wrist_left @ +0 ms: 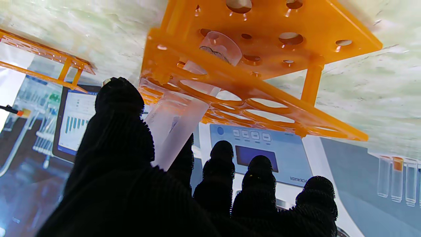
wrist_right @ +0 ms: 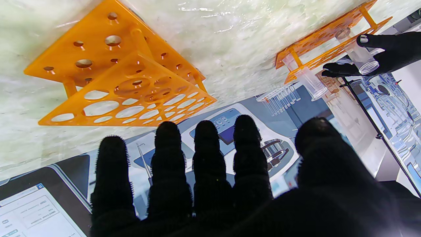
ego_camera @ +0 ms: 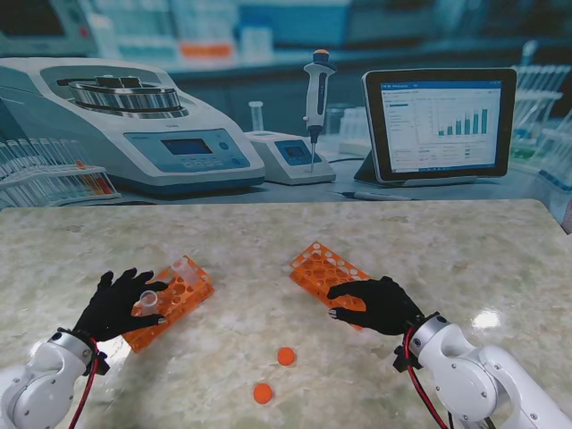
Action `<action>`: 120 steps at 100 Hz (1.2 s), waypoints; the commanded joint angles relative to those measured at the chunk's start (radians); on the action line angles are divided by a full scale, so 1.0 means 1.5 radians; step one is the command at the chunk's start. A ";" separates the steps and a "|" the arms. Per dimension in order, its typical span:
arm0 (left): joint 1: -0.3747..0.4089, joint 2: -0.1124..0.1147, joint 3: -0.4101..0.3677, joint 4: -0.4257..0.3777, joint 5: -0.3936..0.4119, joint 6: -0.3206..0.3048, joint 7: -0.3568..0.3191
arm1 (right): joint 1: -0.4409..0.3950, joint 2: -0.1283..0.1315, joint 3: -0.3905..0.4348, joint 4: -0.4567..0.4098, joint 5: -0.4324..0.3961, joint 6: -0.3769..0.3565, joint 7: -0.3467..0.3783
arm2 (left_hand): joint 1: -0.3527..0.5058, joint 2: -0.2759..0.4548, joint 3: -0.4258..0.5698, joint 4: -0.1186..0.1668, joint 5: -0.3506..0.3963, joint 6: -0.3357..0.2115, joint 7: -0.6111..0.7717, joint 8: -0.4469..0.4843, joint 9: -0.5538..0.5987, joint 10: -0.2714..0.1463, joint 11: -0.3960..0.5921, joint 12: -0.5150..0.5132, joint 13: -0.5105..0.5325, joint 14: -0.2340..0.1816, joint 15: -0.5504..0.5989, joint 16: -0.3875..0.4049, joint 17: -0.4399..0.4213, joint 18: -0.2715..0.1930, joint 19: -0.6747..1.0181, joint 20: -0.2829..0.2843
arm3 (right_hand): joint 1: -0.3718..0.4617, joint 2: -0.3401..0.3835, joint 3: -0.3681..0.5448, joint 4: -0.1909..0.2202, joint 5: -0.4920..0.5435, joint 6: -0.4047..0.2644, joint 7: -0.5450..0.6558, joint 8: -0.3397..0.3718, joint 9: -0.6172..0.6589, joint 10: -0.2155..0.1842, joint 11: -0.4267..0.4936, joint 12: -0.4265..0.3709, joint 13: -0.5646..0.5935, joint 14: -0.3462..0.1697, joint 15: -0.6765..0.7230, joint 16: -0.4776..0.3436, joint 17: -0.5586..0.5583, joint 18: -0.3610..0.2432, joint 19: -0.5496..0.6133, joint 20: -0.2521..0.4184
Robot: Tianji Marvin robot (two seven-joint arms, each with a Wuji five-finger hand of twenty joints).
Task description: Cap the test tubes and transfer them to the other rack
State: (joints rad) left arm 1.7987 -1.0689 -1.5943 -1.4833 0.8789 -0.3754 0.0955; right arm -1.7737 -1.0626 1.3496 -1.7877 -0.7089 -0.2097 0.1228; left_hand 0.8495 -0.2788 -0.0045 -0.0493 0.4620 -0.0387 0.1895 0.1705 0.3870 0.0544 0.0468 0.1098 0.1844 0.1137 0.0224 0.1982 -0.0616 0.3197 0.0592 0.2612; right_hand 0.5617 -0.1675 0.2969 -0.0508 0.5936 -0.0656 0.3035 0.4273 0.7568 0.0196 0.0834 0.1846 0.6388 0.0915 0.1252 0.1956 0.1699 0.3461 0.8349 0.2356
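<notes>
Marble table, clear uncapped tube, orange rack

Two orange racks, two test tubes, two caps.

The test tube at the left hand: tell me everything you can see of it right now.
The test tube is clear plastic, uncapped, its open mouth up and toward me. It stands tilted in a hole of the left orange rack, at the rack's near end; the left wrist view shows its lower part passing through the rack's plates. The left hand has its thumb and fingers open around the tube's upper part, not holding it. It looks empty. A second uncapped tube stands farther along the same rack.
</notes>
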 commanded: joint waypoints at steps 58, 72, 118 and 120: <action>0.002 -0.004 0.012 0.016 -0.039 0.014 -0.005 | -0.001 0.000 -0.006 0.003 0.003 0.000 0.004 | 0.090 0.092 -0.005 0.010 0.117 -0.170 0.146 0.079 -0.008 -0.040 0.007 -0.003 -0.016 -0.019 -0.003 0.000 -0.009 -0.009 -0.042 -0.029 | -0.001 0.017 -0.007 0.010 -0.008 0.001 -0.003 0.005 0.001 0.000 0.005 0.006 -0.015 0.002 -0.010 0.010 -0.010 -0.003 -0.009 -0.001; 0.002 -0.005 0.013 0.015 -0.046 0.015 -0.009 | -0.001 0.000 -0.006 0.003 0.003 0.001 0.004 | 0.104 0.116 -0.008 0.010 0.142 -0.177 0.174 0.087 -0.003 -0.049 0.013 0.001 -0.009 -0.022 -0.002 0.001 -0.009 -0.014 -0.043 -0.033 | -0.001 0.017 -0.008 0.010 -0.008 0.002 -0.003 0.005 0.000 0.001 0.005 0.006 -0.014 0.002 -0.010 0.010 -0.010 -0.003 -0.009 -0.001; -0.001 -0.007 0.012 0.020 -0.046 0.005 0.009 | -0.011 0.000 -0.005 -0.010 0.001 0.006 0.003 | 0.119 0.120 -0.010 0.012 0.175 -0.134 0.184 0.059 0.013 -0.077 0.031 0.012 0.008 -0.025 0.002 0.003 -0.008 -0.015 -0.042 -0.038 | -0.001 0.017 -0.009 0.010 -0.009 0.002 -0.003 0.005 0.001 0.002 0.005 0.006 -0.014 0.001 -0.010 0.010 -0.009 -0.003 -0.009 -0.001; -0.001 -0.007 0.012 0.019 -0.046 0.004 0.010 | -0.011 0.000 -0.005 -0.010 0.001 0.006 0.003 | 0.119 0.119 -0.010 0.011 0.175 -0.131 0.183 0.058 0.013 -0.077 0.031 0.012 0.008 -0.024 0.002 0.003 -0.008 -0.015 -0.041 -0.038 | -0.001 0.017 -0.009 0.010 -0.009 0.003 -0.003 0.005 0.001 0.000 0.005 0.006 -0.014 0.002 -0.010 0.010 -0.009 -0.003 -0.009 -0.001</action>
State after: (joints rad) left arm 1.7943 -1.0758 -1.5767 -1.4541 0.8097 -0.3634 0.1092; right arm -1.7800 -1.0622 1.3460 -1.7944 -0.7084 -0.2067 0.1245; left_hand 0.9017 -0.2036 -0.0741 -0.0609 0.6316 -0.1961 0.4369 0.2736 0.3883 -0.0304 0.0854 0.1143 0.1845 0.1088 0.0224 0.1982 -0.0618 0.3188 0.0553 0.2374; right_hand 0.5618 -0.1675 0.2969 -0.0508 0.5937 -0.0656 0.3035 0.4273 0.7568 0.0196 0.0835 0.1846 0.6388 0.0915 0.1252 0.1956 0.1699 0.3460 0.8349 0.2355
